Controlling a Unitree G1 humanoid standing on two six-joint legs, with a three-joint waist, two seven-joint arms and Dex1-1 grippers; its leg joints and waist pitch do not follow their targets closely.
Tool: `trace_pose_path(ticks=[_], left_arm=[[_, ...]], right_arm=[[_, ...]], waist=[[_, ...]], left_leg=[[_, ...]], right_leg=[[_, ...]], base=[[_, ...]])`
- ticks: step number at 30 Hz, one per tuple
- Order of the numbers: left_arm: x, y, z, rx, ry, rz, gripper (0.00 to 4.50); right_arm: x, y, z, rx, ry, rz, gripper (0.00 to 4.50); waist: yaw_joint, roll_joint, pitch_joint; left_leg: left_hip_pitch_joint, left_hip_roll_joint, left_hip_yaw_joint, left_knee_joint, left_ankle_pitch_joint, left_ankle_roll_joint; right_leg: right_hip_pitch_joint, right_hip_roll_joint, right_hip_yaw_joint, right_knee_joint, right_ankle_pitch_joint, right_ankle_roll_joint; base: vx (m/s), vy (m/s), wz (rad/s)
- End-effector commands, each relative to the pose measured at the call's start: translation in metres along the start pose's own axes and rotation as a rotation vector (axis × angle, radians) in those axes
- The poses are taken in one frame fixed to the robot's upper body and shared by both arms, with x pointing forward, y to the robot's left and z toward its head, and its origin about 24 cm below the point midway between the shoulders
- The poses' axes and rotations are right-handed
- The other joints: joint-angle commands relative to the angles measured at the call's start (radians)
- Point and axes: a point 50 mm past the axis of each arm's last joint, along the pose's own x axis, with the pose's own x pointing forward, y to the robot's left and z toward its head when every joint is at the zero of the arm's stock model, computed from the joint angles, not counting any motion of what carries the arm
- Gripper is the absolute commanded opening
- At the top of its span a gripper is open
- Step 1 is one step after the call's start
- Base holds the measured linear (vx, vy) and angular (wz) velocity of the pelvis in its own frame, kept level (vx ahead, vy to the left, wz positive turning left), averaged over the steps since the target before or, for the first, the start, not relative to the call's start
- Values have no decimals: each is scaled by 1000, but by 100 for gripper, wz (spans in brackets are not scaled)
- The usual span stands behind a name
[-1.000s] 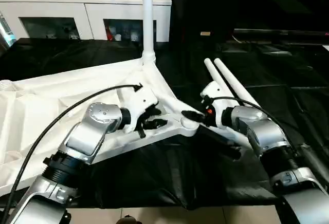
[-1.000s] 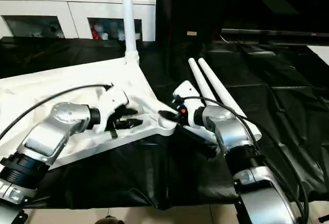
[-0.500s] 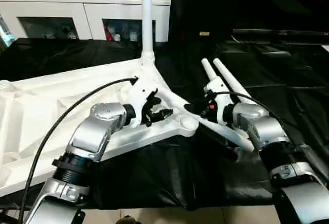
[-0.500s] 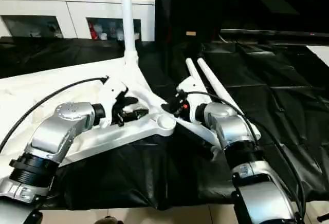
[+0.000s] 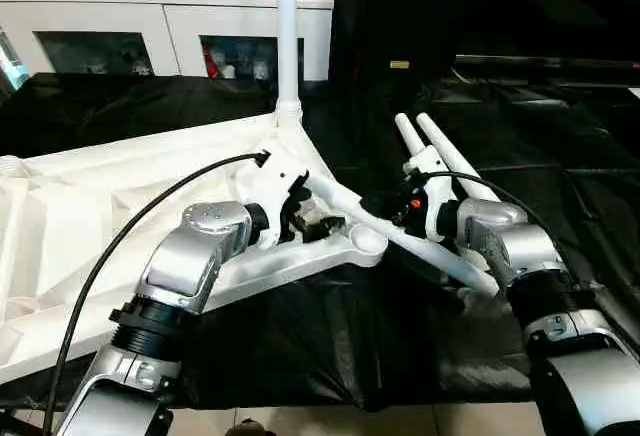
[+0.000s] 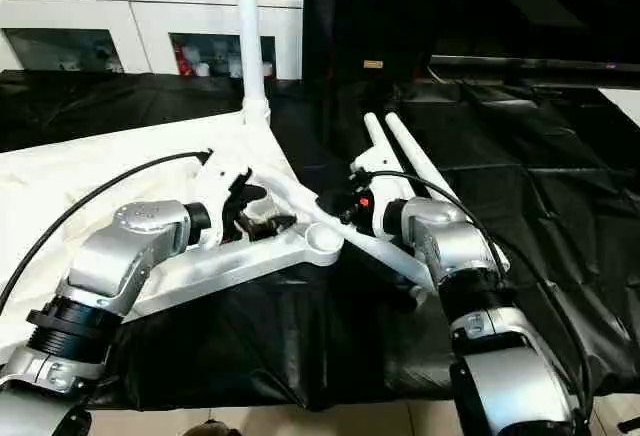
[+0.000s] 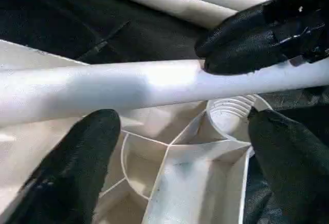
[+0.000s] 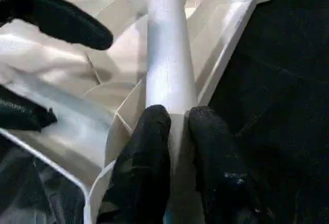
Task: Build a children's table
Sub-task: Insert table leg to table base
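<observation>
The children's table top (image 5: 120,206) lies upside down on the black-draped counter (image 5: 560,156), ribbed underside up, with one leg (image 5: 287,26) already standing upright in the far corner socket. The right arm reaches in from the right, bent at the elbow, forearm angled toward the near corner; its right pincer (image 8: 177,131) is clamped on a loose leg (image 5: 400,241), black fingers (image 8: 151,147) pressed to either side of the tapered shaft. That leg lies slanted across the near corner socket (image 5: 368,244), its thick end over the ribbed underside. The left arm stretches forward over the table top, wrist cocked inward, and the left pincer (image 7: 185,147) stands wide, one finger (image 7: 77,157) on each side below the leg and above the ribs, gripping nothing. Two more legs (image 5: 440,151) lie side by side on the counter beyond the right forearm. A white cabinet (image 5: 160,16) stands behind.
</observation>
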Motion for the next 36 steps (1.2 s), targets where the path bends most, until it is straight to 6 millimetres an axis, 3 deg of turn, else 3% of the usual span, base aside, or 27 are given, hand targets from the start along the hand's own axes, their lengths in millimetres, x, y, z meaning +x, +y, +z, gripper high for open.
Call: trace_pose_path(ticks=[1, 7, 19, 25, 31, 36], left_arm=[[-1, -5, 2, 20, 6, -28, 450], [-1, -5, 1, 24, 14, -31, 450], [-3, -5, 0, 37, 23, -33, 450], [-2, -4, 0, 42, 25, -31, 450], [-2, -5, -1, 46, 29, -31, 450], [-3, -4, 0, 47, 27, -27, 450]], right_arm=[[-1, -1, 3, -9, 34, 21, 121], [0, -2, 1, -75, 107, 32, 182], [3, -3, -4, -141, 232, 48, 182], [3, -4, -9, -145, 292, 71, 182], [5, -6, -9, -147, 299, 37, 244], [6, -7, -7, -148, 294, 37, 244]], waist=[[-5, -4, -72], [-5, -6, -71], [-7, -13, -69], [-8, -11, -69], [-7, -11, -70], [-8, -11, -70]], left_leg=[[22, 54, -19, -66, -238, 16], [23, 54, -19, -66, -241, 13], [23, 54, -19, -67, -247, 13], [24, 54, -19, -67, -259, 11], [24, 55, -19, -67, -258, 8], [22, 55, -19, -67, -247, 9]], right_leg=[[49, -82, 54, -79, -285, -181], [46, -82, 54, -82, -309, -172], [45, -82, 55, -80, -322, -169], [44, -82, 55, -82, -332, -170], [45, -83, 56, -80, -320, -176], [47, -82, 56, -78, -301, -181]], base=[[0, 0, 0], [0, 0, 0], [0, 0, 0], [0, 0, 0], [0, 0, 0], [0, 0, 0]])
